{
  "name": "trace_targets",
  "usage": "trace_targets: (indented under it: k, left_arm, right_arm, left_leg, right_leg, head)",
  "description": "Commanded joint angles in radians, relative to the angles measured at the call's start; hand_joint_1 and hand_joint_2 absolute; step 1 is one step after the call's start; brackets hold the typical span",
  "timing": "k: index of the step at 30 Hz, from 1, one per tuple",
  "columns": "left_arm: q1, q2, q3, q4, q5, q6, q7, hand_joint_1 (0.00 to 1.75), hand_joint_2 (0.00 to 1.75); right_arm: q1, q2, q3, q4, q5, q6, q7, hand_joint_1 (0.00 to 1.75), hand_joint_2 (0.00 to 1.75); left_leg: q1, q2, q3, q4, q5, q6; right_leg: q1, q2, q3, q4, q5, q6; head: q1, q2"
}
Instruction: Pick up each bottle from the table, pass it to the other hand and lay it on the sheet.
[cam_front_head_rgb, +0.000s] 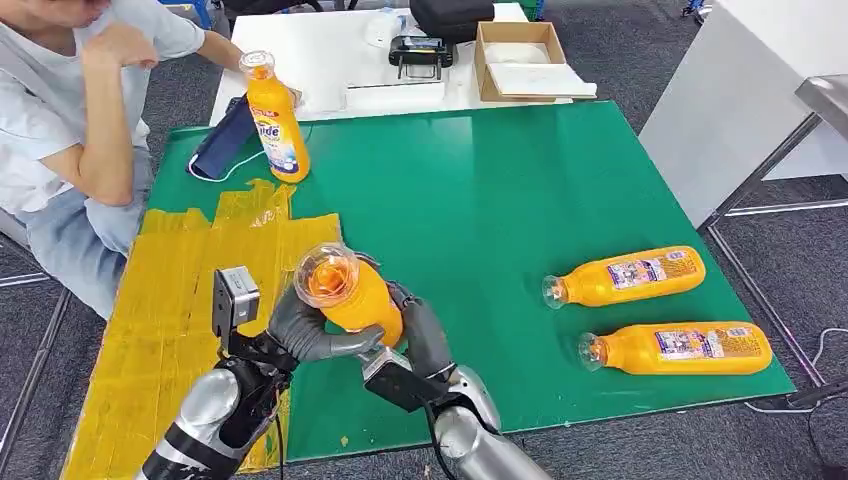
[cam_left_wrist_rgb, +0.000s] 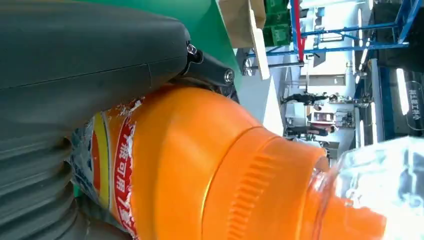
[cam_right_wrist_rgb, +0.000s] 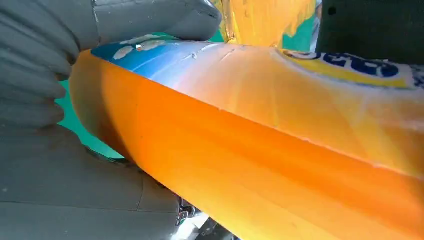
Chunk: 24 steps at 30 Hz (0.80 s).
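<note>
— What's on the left?
— The left hand (cam_front_head_rgb: 305, 335) grips the orange bottle (cam_front_head_rgb: 352, 295) above the green table's (cam_front_head_rgb: 480, 200) near edge, beside the yellow sheet (cam_front_head_rgb: 170, 300).
— And the right hand (cam_front_head_rgb: 425, 335)?
— It wraps the same bottle. Two more bottles (cam_front_head_rgb: 625, 277) lie rightward.

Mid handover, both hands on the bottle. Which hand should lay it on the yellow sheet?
Left. The left hand already wraps the bottle and sits on the side next to the yellow sheet. The right hand is over the green mat, farther from the sheet.
</note>
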Motion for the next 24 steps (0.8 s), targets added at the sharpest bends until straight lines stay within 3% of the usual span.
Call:
trace_targets:
  k: [1, 5, 6, 7, 11, 24]
  left_arm:
    - [-0.035, -0.024, -0.028, 0.05, 0.017, 0.003, 0.003, 1.75, 1.75]
    - [-0.048, -0.024, -0.031, 0.054, 0.021, 0.007, 0.001, 1.75, 1.75]
    - [-0.054, -0.023, -0.031, 0.051, 0.011, 0.018, -0.006, 1.75, 1.75]
    - [-0.06, -0.019, -0.027, 0.044, -0.01, 0.04, -0.013, 1.75, 1.75]
    - [-0.071, -0.006, -0.011, 0.026, -0.054, 0.078, -0.027, 1.75, 1.75]
    - [-0.069, -0.005, -0.011, 0.027, -0.054, 0.078, -0.027, 1.75, 1.75]
  right_arm:
    - [-0.027, -0.018, 0.049, 0.069, -0.003, 0.007, 0.005, 1.75, 1.75]
    - [-0.012, -0.024, 0.013, 0.021, -0.035, -0.01, -0.007, 1.75, 1.75]
    - [-0.002, -0.03, -0.002, -0.009, -0.047, -0.016, -0.016, 1.24, 1.75]
    - [0.015, -0.036, -0.027, -0.058, -0.07, -0.021, -0.023, 0.0, 1.75]
    - [0.05, -0.071, -0.067, -0.186, -0.091, -0.011, -0.012, 0.0, 1.75]
    - [0.052, -0.07, -0.066, -0.186, -0.091, -0.011, -0.013, 0.0, 1.75]
  left_leg:
    - [0.001, -0.002, 0.008, 0.001, -0.004, -0.003]
    - [0.001, -0.002, 0.004, 0.0, -0.001, -0.002]
    - [0.001, -0.002, 0.003, 0.0, -0.001, -0.001]
    - [0.001, -0.003, 0.005, 0.001, -0.002, -0.002]
    - [0.0, -0.004, 0.0, 0.0, 0.0, -0.001]
    - [0.0, -0.001, 0.002, 0.0, -0.001, -0.002]
  right_leg:
    - [0.002, -0.004, 0.009, 0.0, -0.004, -0.003]
    - [0.001, -0.003, 0.004, -0.001, -0.002, -0.001]
    - [0.001, -0.003, 0.003, 0.0, -0.001, -0.001]
    - [0.001, -0.004, 0.006, 0.0, -0.003, -0.002]
    - [0.0, -0.004, 0.001, 0.0, -0.001, -0.001]
    - [0.001, -0.002, 0.002, 0.0, -0.001, -0.001]
  head:
    - [0.0, 0.0]
    - [0.0, 0.0]
    - [0.0, 0.0]
    - [0.0, 0.0]
    - [0.0, 0.0]
    - [0.0, 0.0]
